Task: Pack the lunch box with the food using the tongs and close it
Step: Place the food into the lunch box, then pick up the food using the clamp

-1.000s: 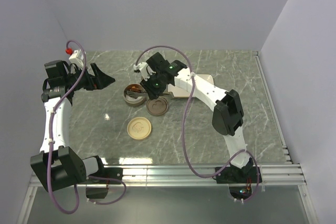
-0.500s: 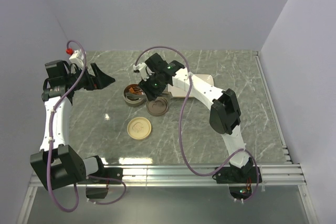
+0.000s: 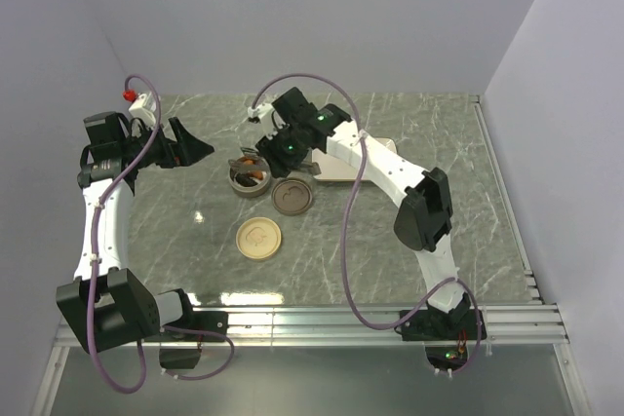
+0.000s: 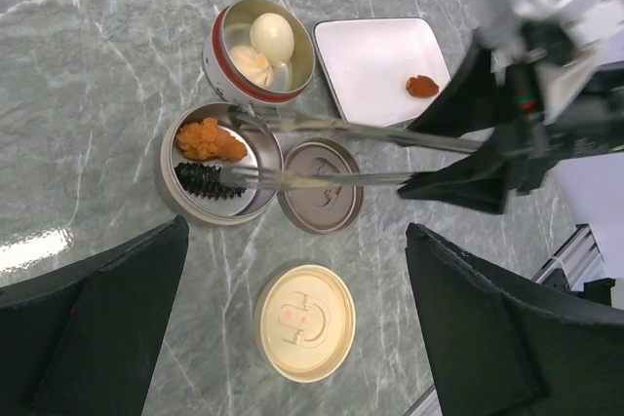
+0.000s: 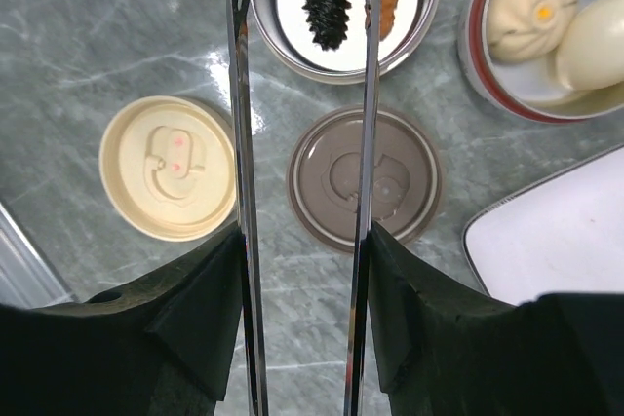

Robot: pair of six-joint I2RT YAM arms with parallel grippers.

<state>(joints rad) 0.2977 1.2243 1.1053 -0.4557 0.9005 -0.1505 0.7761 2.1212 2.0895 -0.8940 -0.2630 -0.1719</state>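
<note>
Two changes since a second ago: the right gripper [image 4: 429, 153] has been drawing toward the far side of the table [image 3: 439, 143], uncovering the silver tin [image 4: 168, 192], and the tongs [image 4: 322, 179] are standing wider apart. That gripper is clamping the tongs around their middle, with both thin arms running out between its fingers. The tips are hanging over the silver tin, one by the orange chunk [image 4: 208, 139] and one above the black lump [image 4: 203, 180]; whether they are touching the food cannot be told. The left gripper [image 3: 193, 143] is hovering well apart at the table's left side, jaws spread wide and holding nothing.

Items counted:
- Two tins, close together: the silver one, and a red-banded tin [image 4: 216, 57] holding two cream balls [image 4: 271, 36].
- Two lids lying flat: a brown lid [image 4: 320, 185] just beside the silver tin, and a cream lid [image 4: 304, 321] nearer the arm bases.
- One white plate [image 4: 370, 56] beside the red-banded tin, carrying one red-brown chunk [image 4: 421, 86].
- One pair of tongs.
- One orange chunk and one black lump, side by side in the silver tin.
</note>
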